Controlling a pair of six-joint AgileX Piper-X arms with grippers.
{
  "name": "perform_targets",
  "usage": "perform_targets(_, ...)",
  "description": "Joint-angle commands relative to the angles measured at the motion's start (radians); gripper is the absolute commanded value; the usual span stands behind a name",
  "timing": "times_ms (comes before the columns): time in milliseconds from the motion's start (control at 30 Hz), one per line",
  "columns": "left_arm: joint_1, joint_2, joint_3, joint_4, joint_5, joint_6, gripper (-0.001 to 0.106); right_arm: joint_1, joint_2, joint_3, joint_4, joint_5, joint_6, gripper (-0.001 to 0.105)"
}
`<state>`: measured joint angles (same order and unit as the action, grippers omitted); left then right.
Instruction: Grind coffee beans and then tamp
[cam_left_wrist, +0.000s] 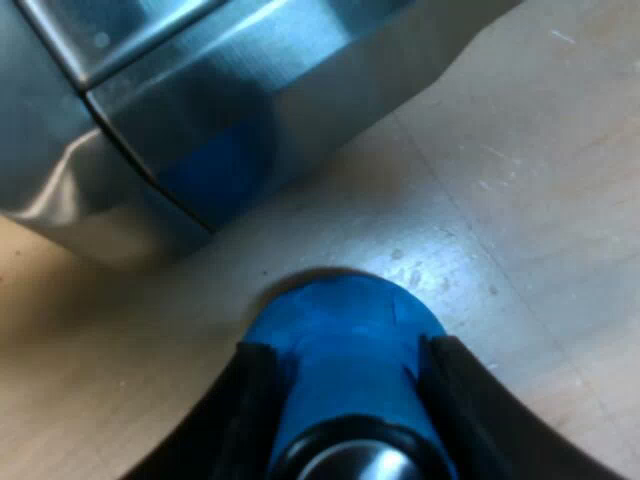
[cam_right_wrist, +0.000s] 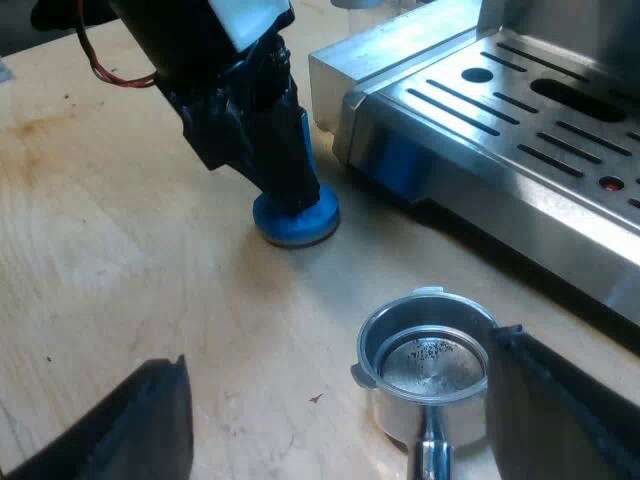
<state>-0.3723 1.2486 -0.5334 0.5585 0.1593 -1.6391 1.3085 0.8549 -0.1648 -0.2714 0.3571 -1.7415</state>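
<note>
Our left claw (cam_left_wrist: 348, 350) is pinching the blue tamper (cam_left_wrist: 345, 320), with one black finger pressed against each side of its rounded body. The tamper stands upright with its wide round foot flat on the pale wooden counter (cam_left_wrist: 540, 200). It sits just beside the brushed-steel base of the espresso machine (cam_left_wrist: 200, 110), whose mirror-like side throws back a patch of blue. We judge that the fingers sit square on opposite sides so the tamper can be lifted straight and kept level for pressing. Our right claw (cam_right_wrist: 340, 355) is spread wide, its two dark fingers well apart. The metal holder (cam_right_wrist: 430, 365) lies on the counter between them, close against one finger, though we cannot tell whether they touch. The holder's basket is a shiny round steel cup with a lipped rim, open side up, and its handle runs back towards the wrist. Inside we see only a few dark specks on a bare metal floor. In our judgement the basket holds no proper dose of ground coffee yet, and tamping now would press on almost nothing. The machine's slotted steel drip tray (cam_right_wrist: 520, 110) lies near the holder. The counter is light wood with faint grain and a few small stains.
</note>
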Motion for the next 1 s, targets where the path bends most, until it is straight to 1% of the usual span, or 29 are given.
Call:
perform_targets(33, -0.003, 0.002, 0.001, 0.016, 0.018, 0.002, 0.066, 0.0, -0.008, -0.005, -0.011, -0.01, -0.013, 0.063)
perform_targets(100, -0.003, 0.002, 0.001, 0.026, 0.018, 0.0, 0.073, 0.0, -0.008, -0.005, -0.011, -0.01, -0.013, 0.063)
perform_targets(200, -0.003, 0.002, 0.001, 0.031, 0.018, 0.0, 0.077, 0.0, -0.008, -0.005, -0.011, -0.01, -0.013, 0.063)
perform_targets(233, -0.003, 0.002, -0.014, 0.061, 0.016, 0.0, 0.079, 0.0, -0.008, -0.005, -0.011, -0.01, -0.01, 0.063)
perform_targets(367, -0.003, -0.015, -0.047, 0.102, 0.009, 0.027, 0.079, 0.0, -0.008, -0.005, -0.011, -0.01, -0.009, 0.063)
perform_targets(433, -0.003, -0.046, -0.062, 0.116, -0.001, 0.037, 0.079, 0.0, -0.008, -0.005, -0.011, -0.017, -0.009, 0.063)
perform_targets(533, -0.003, -0.131, -0.081, 0.139, -0.001, 0.042, 0.079, 0.0, -0.008, -0.018, -0.007, -0.024, -0.009, 0.063)
perform_targets(600, -0.003, -0.131, -0.081, 0.139, -0.001, 0.042, 0.079, 0.0, -0.008, -0.023, -0.005, -0.024, -0.009, 0.063)
perform_targets(633, -0.003, -0.198, -0.081, 0.155, -0.001, 0.042, 0.079, 0.0, -0.008, -0.054, 0.033, -0.024, -0.009, 0.063)
perform_targets(733, -0.003, -0.246, -0.081, 0.17, -0.003, 0.042, 0.079, 0.0, -0.008, -0.091, 0.106, -0.024, -0.009, 0.063)
perform_targets(767, -0.003, -0.287, -0.081, 0.179, -0.003, 0.042, 0.079, 0.0, -0.008, -0.103, 0.12, -0.024, -0.009, 0.063)
perform_targets(800, -0.003, -0.4, -0.081, 0.223, -0.003, 0.042, 0.079, 0.0, -0.008, -0.123, 0.146, -0.026, -0.009, 0.063)
perform_targets(867, -0.003, -0.451, -0.081, 0.248, -0.006, 0.042, 0.079, 0.0, -0.008, -0.148, 0.172, -0.025, -0.009, 0.063)
perform_targets(933, -0.003, -0.517, -0.081, 0.289, -0.006, 0.042, 0.079, 0.0, -0.009, -0.192, 0.199, -0.036, -0.005, 0.063)
perform_targets(967, -0.003, -0.523, -0.081, 0.289, -0.006, 0.042, 0.079, 0.0, -0.009, -0.192, 0.201, -0.037, -0.005, 0.063)
perform_targets(1000, -0.003, -0.55, -0.081, 0.305, -0.008, 0.042, 0.079, 0.0, -0.01, -0.215, 0.211, -0.05, -0.005, 0.063)
